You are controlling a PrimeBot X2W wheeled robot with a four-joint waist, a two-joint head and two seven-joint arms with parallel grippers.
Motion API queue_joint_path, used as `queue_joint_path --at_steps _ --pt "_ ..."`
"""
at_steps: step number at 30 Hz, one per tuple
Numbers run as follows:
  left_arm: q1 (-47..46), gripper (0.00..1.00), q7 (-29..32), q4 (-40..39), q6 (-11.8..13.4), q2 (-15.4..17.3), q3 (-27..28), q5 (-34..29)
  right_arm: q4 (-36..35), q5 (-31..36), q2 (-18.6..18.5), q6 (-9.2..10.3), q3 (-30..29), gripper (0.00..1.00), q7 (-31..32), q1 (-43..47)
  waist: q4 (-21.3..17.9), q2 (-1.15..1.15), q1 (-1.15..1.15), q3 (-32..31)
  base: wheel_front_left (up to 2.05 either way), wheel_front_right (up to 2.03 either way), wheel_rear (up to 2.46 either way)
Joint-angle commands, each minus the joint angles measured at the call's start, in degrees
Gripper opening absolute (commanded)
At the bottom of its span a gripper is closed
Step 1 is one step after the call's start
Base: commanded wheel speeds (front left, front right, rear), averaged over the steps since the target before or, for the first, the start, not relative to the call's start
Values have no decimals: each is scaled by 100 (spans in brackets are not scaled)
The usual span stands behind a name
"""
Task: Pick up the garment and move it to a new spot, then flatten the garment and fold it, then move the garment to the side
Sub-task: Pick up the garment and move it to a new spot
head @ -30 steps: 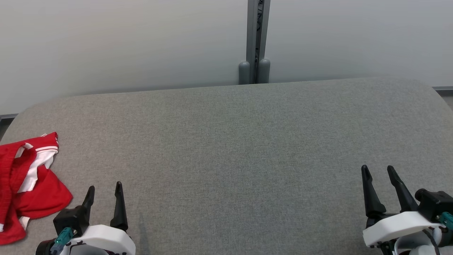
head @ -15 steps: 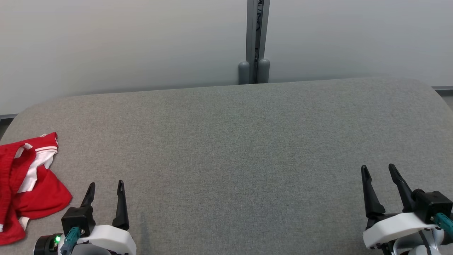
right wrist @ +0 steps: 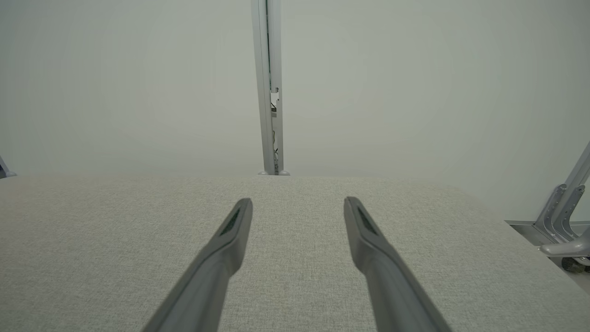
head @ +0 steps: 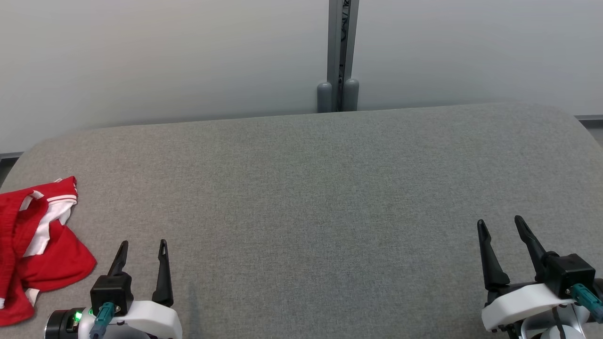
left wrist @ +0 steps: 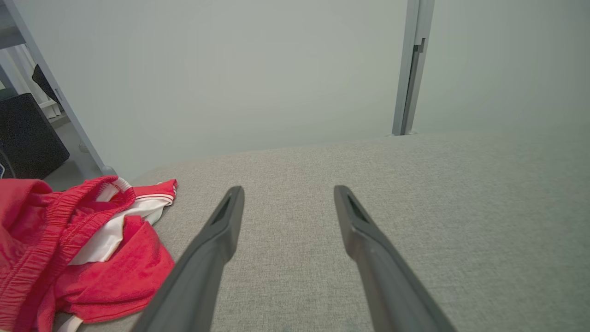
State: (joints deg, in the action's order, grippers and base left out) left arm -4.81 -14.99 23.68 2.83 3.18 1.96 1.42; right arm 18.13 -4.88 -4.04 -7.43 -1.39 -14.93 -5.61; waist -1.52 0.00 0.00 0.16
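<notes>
The garment [head: 37, 247] is a crumpled red piece with white stripes and an elastic waistband, lying at the left edge of the grey padded table [head: 311, 188]. In the left wrist view the garment [left wrist: 69, 249] lies left of the fingers. My left gripper [head: 143, 245] hovers open just right of the garment, apart from it, nothing between its fingers. My right gripper [head: 499, 223] stands open at the lower right over bare table, far from the garment. The same open stance shows for the left gripper [left wrist: 286, 193] and the right gripper [right wrist: 298, 204] in the wrist views.
A pale partition wall runs behind the table, with a grey metal post [head: 338, 56] at its middle. A metal frame leg [right wrist: 562, 212] stands off the table's right end. A dark object [left wrist: 25, 138] sits on the floor beyond the left end.
Both wrists have rolled slightly in place. The garment has not moved.
</notes>
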Motion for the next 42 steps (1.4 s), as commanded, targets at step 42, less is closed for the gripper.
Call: queue_joint_path --at_steps 42 --pt "173 100 -30 37 146 58 478 86 193 -124 -22 -5 565 100 -36 -143 3164 0 0 132 0 0 0"
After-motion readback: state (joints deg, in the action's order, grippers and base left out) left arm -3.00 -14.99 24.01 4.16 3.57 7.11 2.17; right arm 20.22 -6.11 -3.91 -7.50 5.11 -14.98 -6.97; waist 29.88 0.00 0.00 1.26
